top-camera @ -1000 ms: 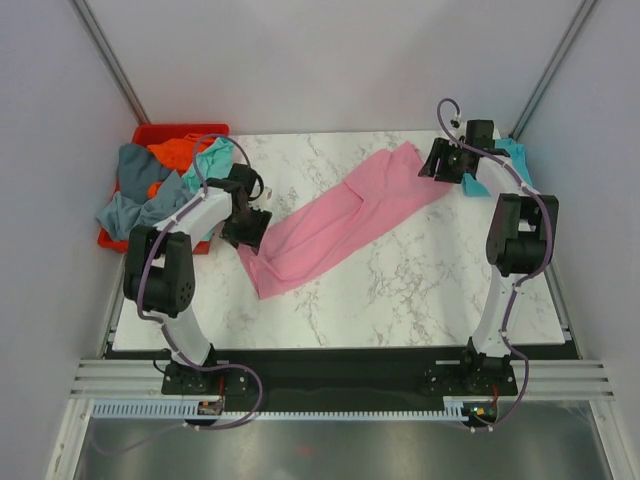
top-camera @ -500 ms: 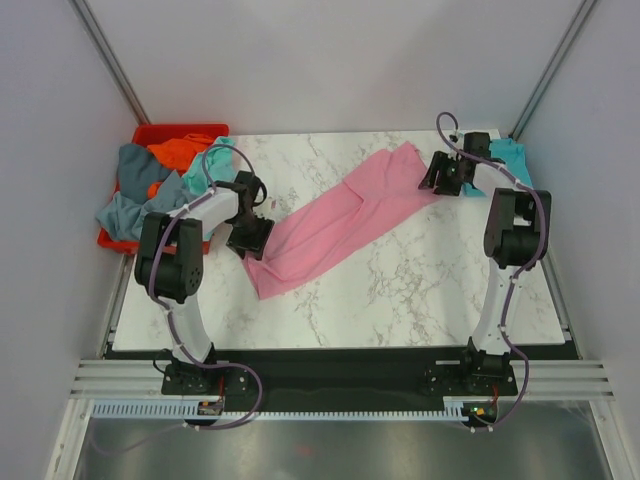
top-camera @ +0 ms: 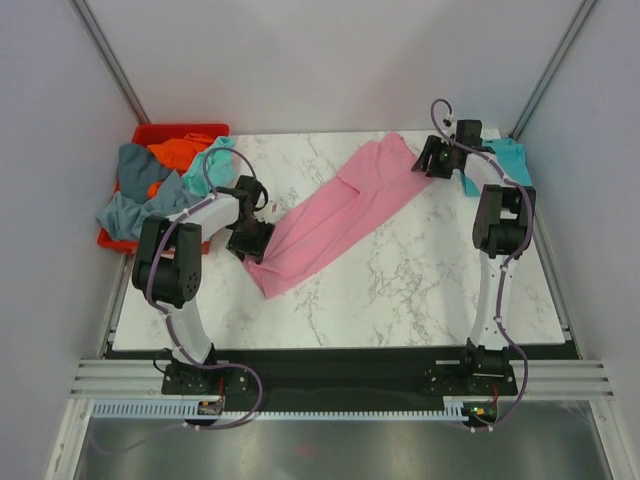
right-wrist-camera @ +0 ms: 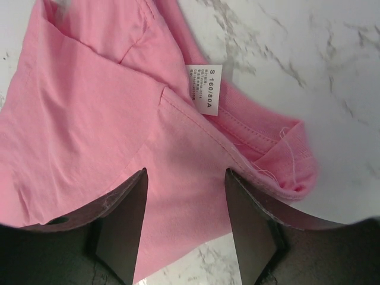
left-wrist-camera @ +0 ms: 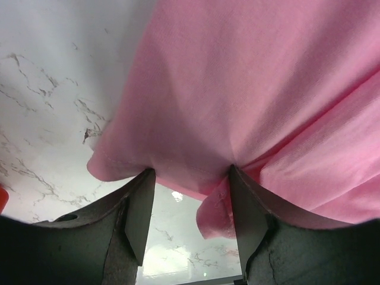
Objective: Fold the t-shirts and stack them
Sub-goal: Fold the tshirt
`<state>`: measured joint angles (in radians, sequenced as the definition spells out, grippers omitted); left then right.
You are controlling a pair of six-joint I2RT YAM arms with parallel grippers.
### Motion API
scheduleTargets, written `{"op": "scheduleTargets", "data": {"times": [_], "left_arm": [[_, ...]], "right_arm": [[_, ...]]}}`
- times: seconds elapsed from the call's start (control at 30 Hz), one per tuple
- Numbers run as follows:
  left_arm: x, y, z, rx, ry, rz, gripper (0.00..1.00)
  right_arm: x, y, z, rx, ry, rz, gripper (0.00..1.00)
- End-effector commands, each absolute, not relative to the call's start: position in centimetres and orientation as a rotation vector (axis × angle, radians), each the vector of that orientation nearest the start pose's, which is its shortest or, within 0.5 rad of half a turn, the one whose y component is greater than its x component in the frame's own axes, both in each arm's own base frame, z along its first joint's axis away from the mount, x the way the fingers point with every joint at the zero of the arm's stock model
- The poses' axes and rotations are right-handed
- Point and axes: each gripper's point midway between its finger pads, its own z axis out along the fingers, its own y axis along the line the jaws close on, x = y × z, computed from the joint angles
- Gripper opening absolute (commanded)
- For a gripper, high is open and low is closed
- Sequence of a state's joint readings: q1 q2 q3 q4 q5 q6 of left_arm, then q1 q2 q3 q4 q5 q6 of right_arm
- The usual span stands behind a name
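A pink t-shirt [top-camera: 335,215] lies stretched slantwise on the marble table [top-camera: 420,290], from near left to far right. My left gripper [top-camera: 252,240] is at its near-left end. In the left wrist view the left gripper [left-wrist-camera: 190,178] stands open, the shirt's hem [left-wrist-camera: 178,189] running between the fingertips. My right gripper [top-camera: 430,160] is at the far-right end. In the right wrist view the right gripper [right-wrist-camera: 186,175] is open over pink cloth beside the collar and its white size label [right-wrist-camera: 206,88]. A teal t-shirt [top-camera: 512,158] lies at the far right corner.
A red bin [top-camera: 160,132] stands off the table's far left corner, holding grey-blue [top-camera: 128,195], orange [top-camera: 178,150] and mint [top-camera: 205,165] shirts that spill over its rim. Frame posts rise at both back corners.
The left gripper has stayed at the shirt's lower end. The right gripper has edged left and back, and the shirt's upper end has shifted with it.
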<state>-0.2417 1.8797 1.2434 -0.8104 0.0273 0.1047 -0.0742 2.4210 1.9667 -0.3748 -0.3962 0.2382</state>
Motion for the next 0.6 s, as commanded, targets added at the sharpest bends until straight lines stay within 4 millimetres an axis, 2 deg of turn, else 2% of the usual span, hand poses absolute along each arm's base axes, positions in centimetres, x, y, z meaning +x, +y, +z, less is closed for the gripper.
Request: {"op": "scheduleTargets", "data": {"times": [0.0,0.13,0.23,0.27,0.3,0.4,0.43,0.5,0.53,0.57], "left_arm": [[28.3,-7.4,0.7,0.554,3.04,-0.021,0.61],[26.9,-8.4,1.1,0.607,3.027,-0.024,0.63],[26.1,-9.1,1.4,0.649,3.009,-0.018,0.63],[26.0,-9.2,1.5,0.651,3.005,-0.019,0.64],[26.2,-9.3,1.9,0.646,2.994,-0.022,0.65],[28.7,-8.4,4.7,0.628,2.899,0.097,0.7],[30.4,-8.6,6.8,0.604,2.831,0.104,0.7],[32.0,-8.4,9.3,0.602,2.756,0.14,0.72],[33.5,-9.0,11.6,0.59,2.691,0.125,0.72],[34.0,-9.2,12.9,0.588,2.661,0.116,0.72]], "right_arm": [[61.3,3.9,2.0,0.177,2.378,0.522,0.64],[62.8,6.3,2.1,0.137,2.345,0.544,0.64],[63.8,6.8,2.5,0.126,2.311,0.545,0.64],[63.9,8.7,2.7,0.084,2.305,0.558,0.65],[63.9,9.6,2.7,0.064,2.303,0.562,0.65],[63.9,10.6,4.0,0.026,2.284,0.559,0.65],[63.9,10.8,5.3,0.014,2.264,0.561,0.65],[63.9,10.5,6.6,0.002,2.246,0.544,0.65],[63.9,10.2,8.1,-0.003,2.224,0.534,0.66],[63.9,10.0,9.1,-0.01,2.21,0.53,0.66]]}}
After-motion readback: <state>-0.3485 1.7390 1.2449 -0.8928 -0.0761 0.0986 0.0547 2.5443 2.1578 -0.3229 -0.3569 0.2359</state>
